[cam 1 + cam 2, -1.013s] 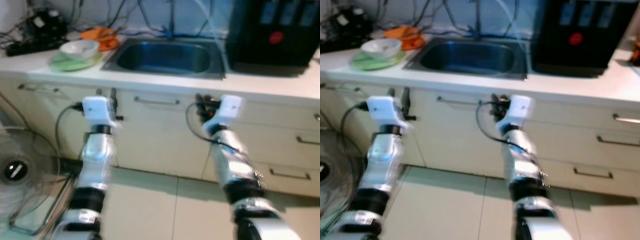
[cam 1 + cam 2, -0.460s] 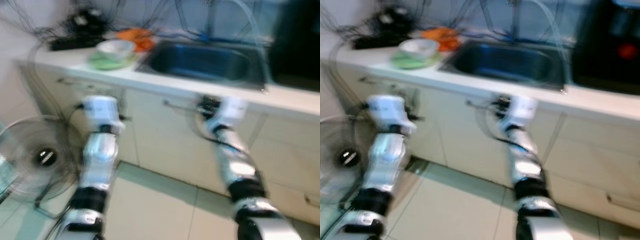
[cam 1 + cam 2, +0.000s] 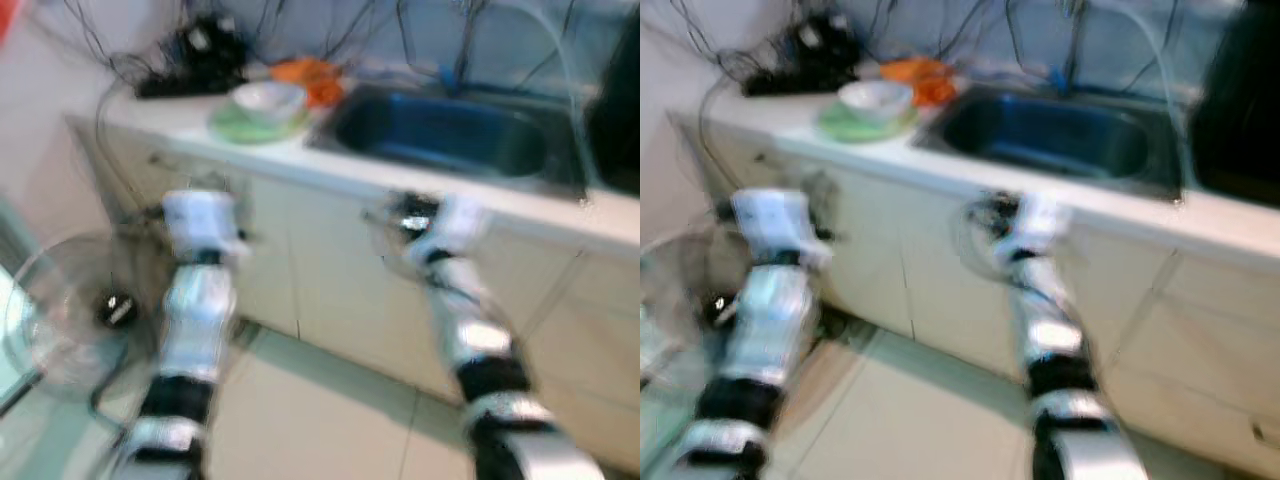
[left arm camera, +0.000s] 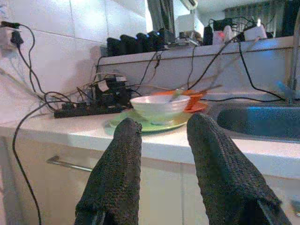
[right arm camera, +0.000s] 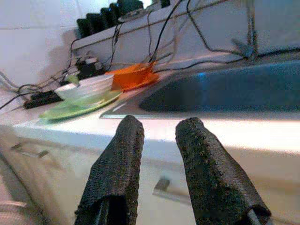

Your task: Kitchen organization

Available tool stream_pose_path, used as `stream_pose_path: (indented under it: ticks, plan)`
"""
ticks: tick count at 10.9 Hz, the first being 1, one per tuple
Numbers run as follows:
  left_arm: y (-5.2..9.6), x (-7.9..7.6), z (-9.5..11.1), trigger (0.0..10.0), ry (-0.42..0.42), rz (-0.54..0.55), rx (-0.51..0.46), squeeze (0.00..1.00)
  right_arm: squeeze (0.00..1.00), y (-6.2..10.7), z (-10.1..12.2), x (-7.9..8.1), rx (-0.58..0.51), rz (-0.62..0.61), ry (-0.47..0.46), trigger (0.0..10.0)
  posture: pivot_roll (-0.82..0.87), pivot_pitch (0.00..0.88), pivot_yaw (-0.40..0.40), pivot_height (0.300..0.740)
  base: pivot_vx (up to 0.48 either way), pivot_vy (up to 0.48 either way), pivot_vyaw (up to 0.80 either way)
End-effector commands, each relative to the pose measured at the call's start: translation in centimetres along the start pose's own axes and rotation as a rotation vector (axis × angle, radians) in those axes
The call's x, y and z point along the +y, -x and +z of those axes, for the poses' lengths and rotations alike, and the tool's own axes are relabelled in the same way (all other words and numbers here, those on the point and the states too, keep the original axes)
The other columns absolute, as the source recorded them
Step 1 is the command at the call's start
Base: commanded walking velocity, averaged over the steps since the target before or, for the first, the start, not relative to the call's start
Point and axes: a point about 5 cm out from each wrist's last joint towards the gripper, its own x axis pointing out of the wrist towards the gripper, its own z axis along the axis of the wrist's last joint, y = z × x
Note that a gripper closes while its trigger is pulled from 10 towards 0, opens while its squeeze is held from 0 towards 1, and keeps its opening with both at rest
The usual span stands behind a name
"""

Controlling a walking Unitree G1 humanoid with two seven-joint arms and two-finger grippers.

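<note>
Both hands are empty with fingers parted: left hand point(image 4: 159, 140) and right hand point(image 5: 159, 136) held near the table point(image 3: 300, 160). White bowl point(image 3: 267, 99) sits on green plate point(image 3: 250, 127), left of the sink point(image 3: 450, 140).

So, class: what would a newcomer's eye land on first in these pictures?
Probably the white bowl sitting on a green plate on the counter, with an orange dish behind it, left of the steel sink. Both silver arms reach forward, the left pincer and right pincer empty and open.
</note>
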Motion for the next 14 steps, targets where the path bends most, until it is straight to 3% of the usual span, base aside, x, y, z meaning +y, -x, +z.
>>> stream_pose_path:
  ticks: [1,9,12,14]
  plan:
    - [-0.35,1.28,0.45,10.0,-0.012,0.037,-0.013,0.00,0.00,-0.32,-0.11,1.57,0.004,0.048,-0.016,10.0,0.12,0.000,0.021,0.740,0.382,0.240,0.00]
    - [-0.37,1.09,0.41,10.0,-0.015,0.016,0.000,0.00,0.00,-0.41,-0.47,1.85,0.025,0.053,-0.041,10.0,0.13,0.000,0.019,0.740,0.403,0.210,-0.32]
    - [-0.36,0.86,0.40,10.0,-0.010,-0.013,0.003,0.00,0.00,-0.39,-0.55,2.03,0.023,0.050,-0.042,10.0,0.14,0.000,0.020,0.740,0.405,0.160,0.00]
    - [-0.33,0.59,0.39,10.0,-0.007,-0.031,0.003,0.00,0.00,-0.45,-0.48,1.99,0.023,0.049,-0.051,10.0,0.13,0.000,0.021,0.740,0.401,0.122,-0.80]
